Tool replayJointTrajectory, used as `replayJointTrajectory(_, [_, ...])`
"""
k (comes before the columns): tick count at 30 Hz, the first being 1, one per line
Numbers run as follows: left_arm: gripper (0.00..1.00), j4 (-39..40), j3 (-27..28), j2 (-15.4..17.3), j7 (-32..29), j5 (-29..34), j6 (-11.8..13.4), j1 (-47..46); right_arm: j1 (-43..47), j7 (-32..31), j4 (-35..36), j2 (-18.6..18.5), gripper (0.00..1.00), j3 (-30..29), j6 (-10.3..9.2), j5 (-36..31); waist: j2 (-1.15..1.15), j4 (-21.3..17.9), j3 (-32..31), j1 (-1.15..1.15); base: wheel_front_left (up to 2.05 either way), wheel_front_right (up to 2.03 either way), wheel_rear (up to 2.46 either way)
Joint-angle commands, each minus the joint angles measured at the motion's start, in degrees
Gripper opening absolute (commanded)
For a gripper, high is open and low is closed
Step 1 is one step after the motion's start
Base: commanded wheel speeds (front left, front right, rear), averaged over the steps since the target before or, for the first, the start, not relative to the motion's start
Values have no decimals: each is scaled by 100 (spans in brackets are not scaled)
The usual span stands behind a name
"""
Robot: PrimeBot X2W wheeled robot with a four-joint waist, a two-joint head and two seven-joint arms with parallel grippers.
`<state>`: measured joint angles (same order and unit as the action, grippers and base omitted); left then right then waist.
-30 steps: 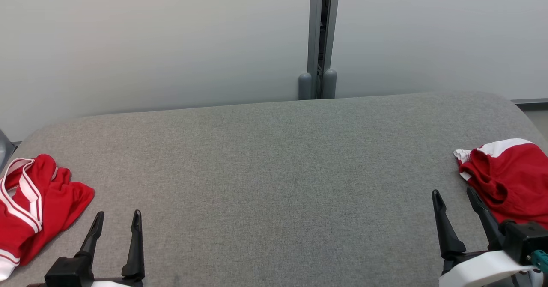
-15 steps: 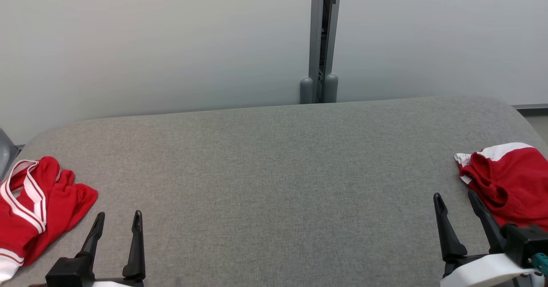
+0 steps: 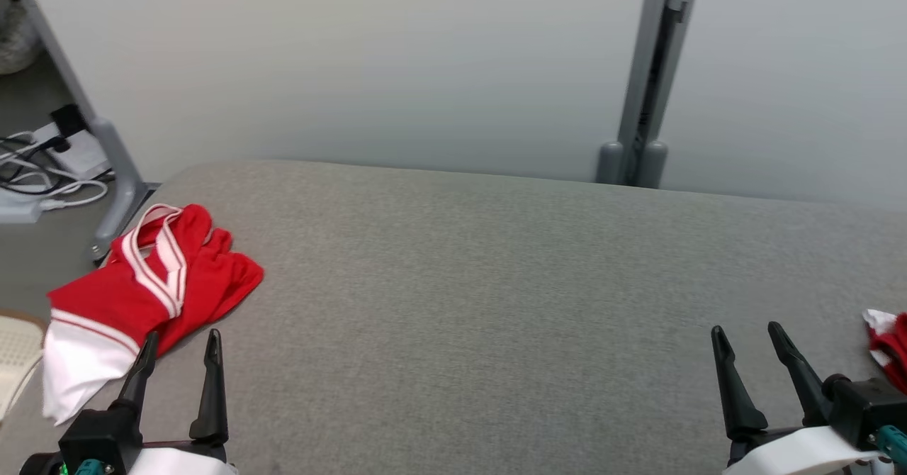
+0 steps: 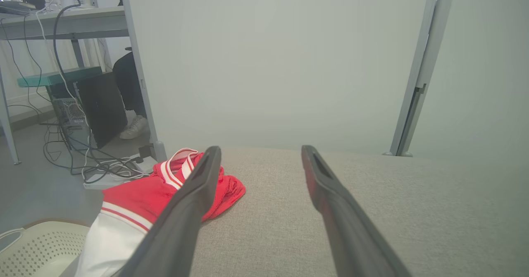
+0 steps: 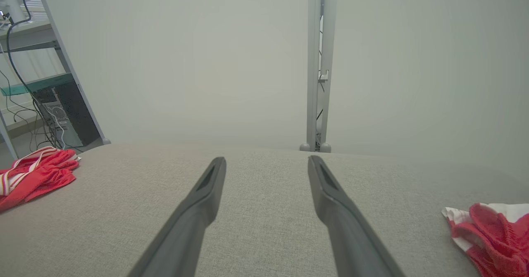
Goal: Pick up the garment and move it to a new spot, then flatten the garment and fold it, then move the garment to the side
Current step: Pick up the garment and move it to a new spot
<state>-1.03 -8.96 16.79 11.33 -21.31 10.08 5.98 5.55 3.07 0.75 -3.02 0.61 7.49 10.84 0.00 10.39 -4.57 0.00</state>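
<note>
A crumpled red garment with white stripes [image 3: 156, 283] lies at the left end of the grey fabric table [image 3: 460, 283], its white part hanging at the edge. My left gripper [image 3: 181, 336] stands open just in front of it, nothing between its fingers; in the left wrist view the garment [image 4: 144, 194] sits left of the open gripper [image 4: 260, 149]. A second red and white garment [image 3: 891, 344] lies at the right end, beside my open right gripper [image 3: 745, 329]. The right wrist view shows that gripper [image 5: 267, 158] empty, with one garment [image 5: 33, 175] far left and the other [image 5: 492, 231] at lower right.
A pale partition wall with a grey post [image 3: 648, 71] runs behind the table. Cables [image 3: 42, 177] lie on the floor past the left end. A white perforated basket [image 4: 37, 248] stands below that end. A computer tower [image 4: 101, 107] and a person's shoe [image 4: 134, 128] are under a desk.
The head camera has turned to the left, so the left garment now shows whole and the right one is nearly out of frame. Both grippers stay open and the garments lie as before.
</note>
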Motion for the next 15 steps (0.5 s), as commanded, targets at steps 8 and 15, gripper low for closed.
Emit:
replayJointTrajectory(8, [100, -39, 85, 39, 90, -89, -6, -200, -148, 106, -100, -7, 100, 225, 1, 90, 0, 1216, 109, 0, 0, 0, 0])
replayJointTrajectory(15, [100, -44, 141, 17, 164, -145, 2, -231, -234, 142, -192, -4, 100, 321, 0, 114, 0, 1624, 159, 0, 0, 0, 0])
